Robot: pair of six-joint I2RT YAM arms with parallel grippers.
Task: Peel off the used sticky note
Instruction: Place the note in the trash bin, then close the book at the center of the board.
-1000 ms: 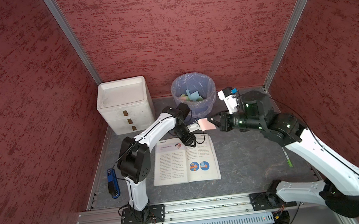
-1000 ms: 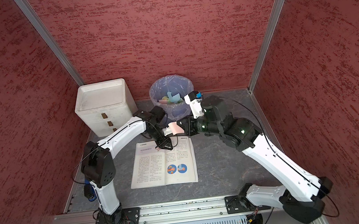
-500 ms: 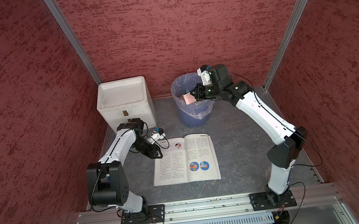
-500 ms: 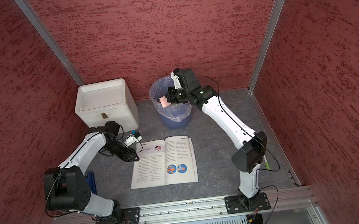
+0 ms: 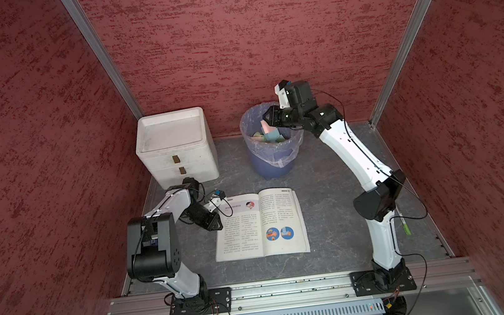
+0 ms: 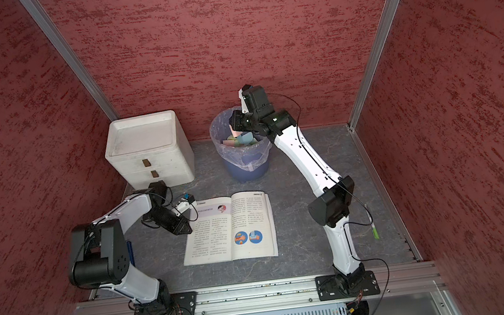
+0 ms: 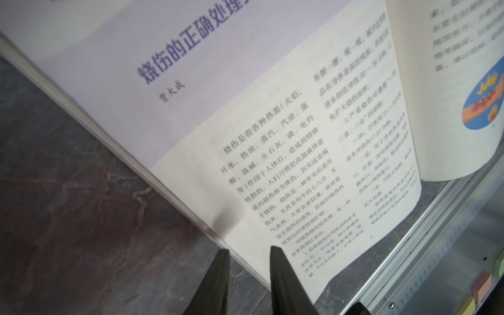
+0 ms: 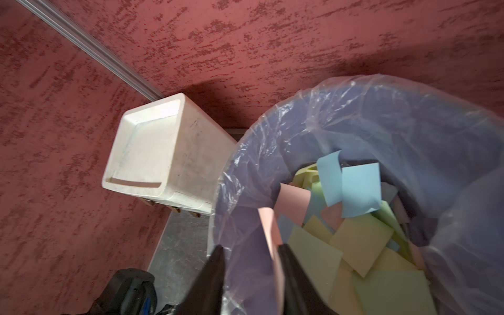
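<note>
The pink sticky note (image 8: 267,227) hangs over the lined blue bin (image 5: 272,162), lying flat against the inner face of one finger of my right gripper (image 8: 251,247). The jaws stand apart, so the note is not pinched. In both top views the right gripper (image 5: 272,118) (image 6: 236,121) hovers above the bin's rim (image 6: 220,126), with the pink note (image 5: 265,128) just below it. The open book (image 5: 258,223) (image 7: 245,114) lies flat on the grey floor. My left gripper (image 7: 250,251) (image 5: 214,224) sits low at the book's left edge, slightly open and empty.
Several discarded blue, yellow, green and pink notes (image 8: 360,237) fill the bin. A white drawer unit (image 5: 174,148) stands at the back left, beside the bin. A green pen (image 5: 405,228) lies by the right arm's base. Red walls enclose three sides.
My right arm carried the pink note from the book up over the bin and opened its jaws. My left arm drew back to the book's left edge and narrowed its jaws slightly.
</note>
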